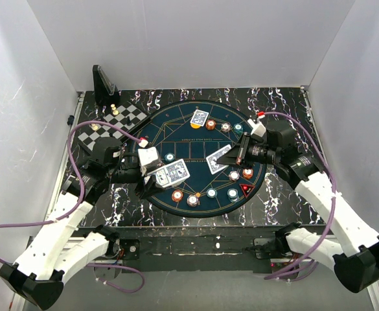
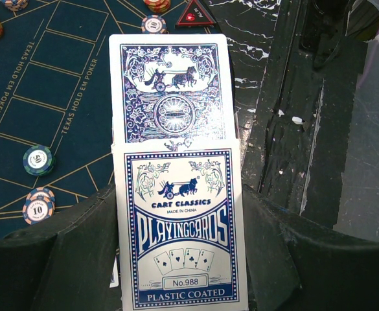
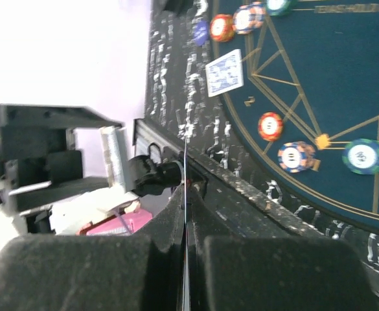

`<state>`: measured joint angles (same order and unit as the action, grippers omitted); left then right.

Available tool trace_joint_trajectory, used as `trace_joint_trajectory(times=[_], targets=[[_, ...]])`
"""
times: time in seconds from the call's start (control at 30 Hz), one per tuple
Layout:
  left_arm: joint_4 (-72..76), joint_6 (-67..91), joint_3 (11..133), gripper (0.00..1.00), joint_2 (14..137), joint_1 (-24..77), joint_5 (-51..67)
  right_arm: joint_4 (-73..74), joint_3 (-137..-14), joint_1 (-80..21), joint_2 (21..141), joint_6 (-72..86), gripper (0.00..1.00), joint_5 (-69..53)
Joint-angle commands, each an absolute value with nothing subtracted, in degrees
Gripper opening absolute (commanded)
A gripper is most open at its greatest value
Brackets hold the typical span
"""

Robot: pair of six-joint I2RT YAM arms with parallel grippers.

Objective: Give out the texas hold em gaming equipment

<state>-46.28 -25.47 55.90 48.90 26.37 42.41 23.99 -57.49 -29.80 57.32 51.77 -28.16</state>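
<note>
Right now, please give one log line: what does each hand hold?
left hand: grips card pack | right hand: shut on one card | both over blue mat

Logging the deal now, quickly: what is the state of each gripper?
Left gripper: closed on the card pack.
Right gripper: closed on a single card.

A black table (image 1: 286,107) with white marbling is filling the middle of the top view, and a large round dark blue mat (image 1: 176,133) with gold lines is lying flat at its centre. A black-and-white checkered board (image 1: 127,118) is lying at the table's upper left, just beside the mat, with a black stand (image 1: 103,84) sitting behind it. Poker chips (image 1: 177,195) and a blue-backed card (image 1: 200,118) are resting on the mat.
</note>
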Motion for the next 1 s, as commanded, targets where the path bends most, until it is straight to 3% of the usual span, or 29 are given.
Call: trace_joint_trajectory(times=[0.0,0.33,0.63,0.77,0.93,0.97], targets=[[-45.2,-25.4,57.2,0.00,47.6,26.5,43.2,22.6,-52.5,-24.1,60.5,48.3,0.01,-30.9],[-45.2,-25.2,57.8,0.00,47.8,26.5,43.2,10.7,-51.8,-22.6,84.7,43.7,0.01,-27.4],[-45.2,-25.1,58.1,0.00,48.1,26.5,43.3,9.8,-53.5,-22.7,93.0,40.5,0.02,-22.5],[-45.3,-25.0,58.2,0.00,48.1,26.5,43.6,11.5,-52.8,-23.0,92.9,40.3,0.32,-20.1],[-45.2,-24.9,58.2,0.00,48.2,26.5,43.9,14.9,-52.5,-23.2,90.1,40.3,0.63,-17.4],[-45.1,-24.8,58.1,0.00,48.1,26.5,43.9,15.8,-52.5,-23.2,89.0,40.3,0.65,-16.6]])
